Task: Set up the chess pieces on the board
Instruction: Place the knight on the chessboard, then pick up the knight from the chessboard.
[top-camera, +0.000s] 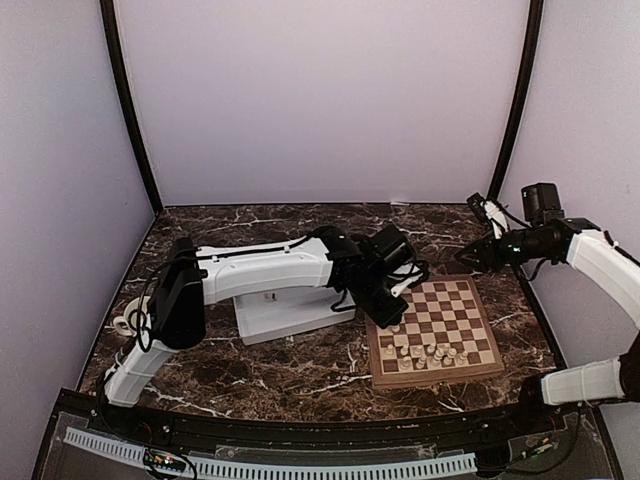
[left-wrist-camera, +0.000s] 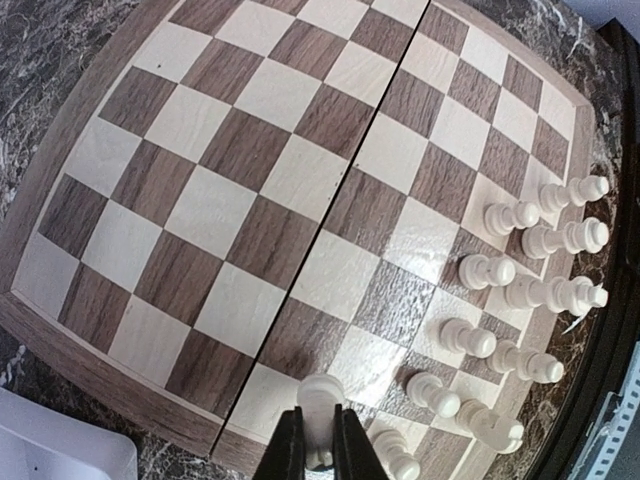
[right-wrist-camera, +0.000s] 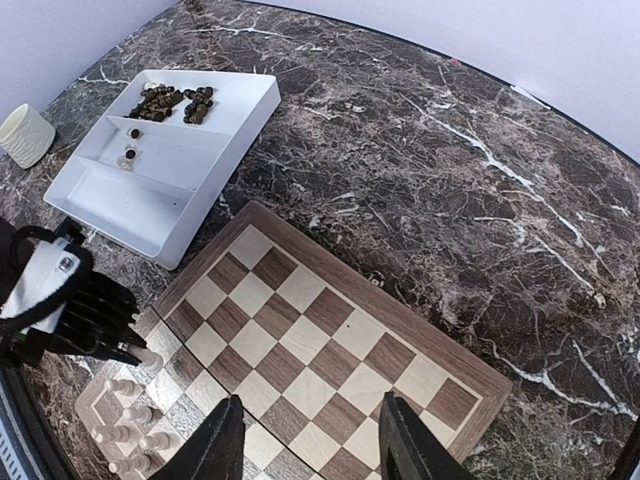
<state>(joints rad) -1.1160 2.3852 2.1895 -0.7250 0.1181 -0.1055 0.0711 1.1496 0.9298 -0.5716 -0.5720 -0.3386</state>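
Your left gripper (left-wrist-camera: 318, 445) is clamped on a small cream-white turned chess piece (left-wrist-camera: 320, 395). It holds the piece upright over an edge square of the square wooden checked board (left-wrist-camera: 250, 200), probably so it drops cleanly beside the cream pieces (left-wrist-camera: 520, 290) standing there. Your right gripper (right-wrist-camera: 312, 445) hangs above the board, jaws apart and empty, leaving room.

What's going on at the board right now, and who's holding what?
The left arm's fingers are shut on a white piece and hold it over the edge of the board. The other white pieces stand close by along that side. The right arm's fingers hang open and empty above the board. The dark pieces lie in the white tray.
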